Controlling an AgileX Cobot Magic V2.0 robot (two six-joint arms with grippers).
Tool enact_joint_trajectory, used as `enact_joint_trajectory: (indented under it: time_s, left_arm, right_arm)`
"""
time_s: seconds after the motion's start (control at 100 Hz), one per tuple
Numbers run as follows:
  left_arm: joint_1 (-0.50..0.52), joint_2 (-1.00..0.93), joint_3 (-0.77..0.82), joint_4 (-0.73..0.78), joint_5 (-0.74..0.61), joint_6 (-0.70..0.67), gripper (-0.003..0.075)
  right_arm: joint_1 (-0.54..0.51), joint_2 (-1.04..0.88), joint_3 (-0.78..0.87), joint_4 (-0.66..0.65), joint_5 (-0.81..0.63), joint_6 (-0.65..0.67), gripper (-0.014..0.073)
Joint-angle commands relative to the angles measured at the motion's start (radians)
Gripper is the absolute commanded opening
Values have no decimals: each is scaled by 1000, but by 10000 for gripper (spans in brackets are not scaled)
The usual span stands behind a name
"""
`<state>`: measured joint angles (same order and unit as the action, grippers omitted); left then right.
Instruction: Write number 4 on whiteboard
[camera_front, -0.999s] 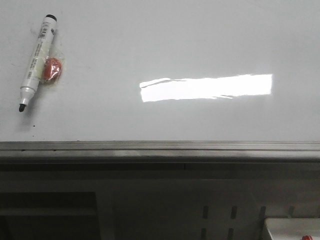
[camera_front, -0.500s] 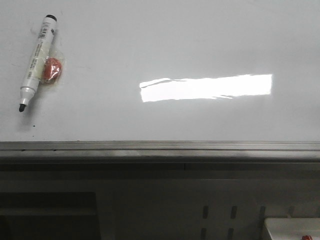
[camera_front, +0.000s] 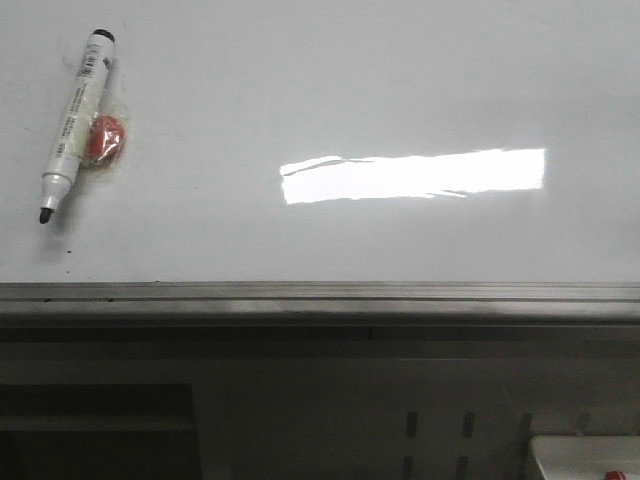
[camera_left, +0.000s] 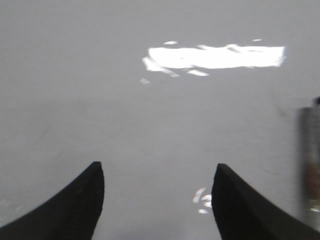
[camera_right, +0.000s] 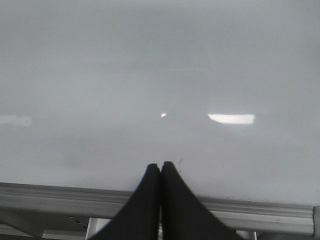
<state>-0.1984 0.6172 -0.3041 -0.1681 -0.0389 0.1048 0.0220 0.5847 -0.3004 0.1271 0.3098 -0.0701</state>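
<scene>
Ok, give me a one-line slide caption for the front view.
Blank whiteboard before any writing: an uncapped marker lies at its far left beside a small orange object, no grippers in view.

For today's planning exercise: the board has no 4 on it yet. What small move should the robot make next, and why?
Probably bring the open left gripper over to the marker to grasp it. The whiteboard bears no strokes, the marker lies uncapped at its left side beside an orange object, and the right gripper is shut and empty.
</scene>
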Motion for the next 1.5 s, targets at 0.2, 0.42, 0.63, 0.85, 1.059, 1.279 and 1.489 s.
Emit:
enact_joint_trajectory:
  time_s: [0.2, 0.42, 0.63, 0.85, 1.059, 1.279, 1.489]
  left_arm:
    - [-356, 36, -40, 32, -148, -3, 409]
    - [-448, 177, -40, -56, -193, -3, 409]
    - [-450, 287, -41, -126, -275, -5, 409]
    - [-469, 372, -84, -126, -275, -5, 409]
    - [-487, 442, -106, -176, -275, -5, 409]
    - [-485, 493, -106, -211, -284, -5, 408]
    - [-485, 506, -106, -215, -283, -5, 105]
  right_arm:
    - [-6, 10, -38, -1, -69, 1, -51]
    - [-6, 10, -38, -1, -69, 1, -51]
    - [-6, 10, -38, -1, -69, 1, -51]
    - [-6, 10, -38, -1, -69, 1, -51]
    - [-6, 10, -38, -1, -69, 1, -51]
    - [-6, 10, -38, -1, -69, 1, -51]
    - [-6, 10, -38, -1, -56, 1, -51]
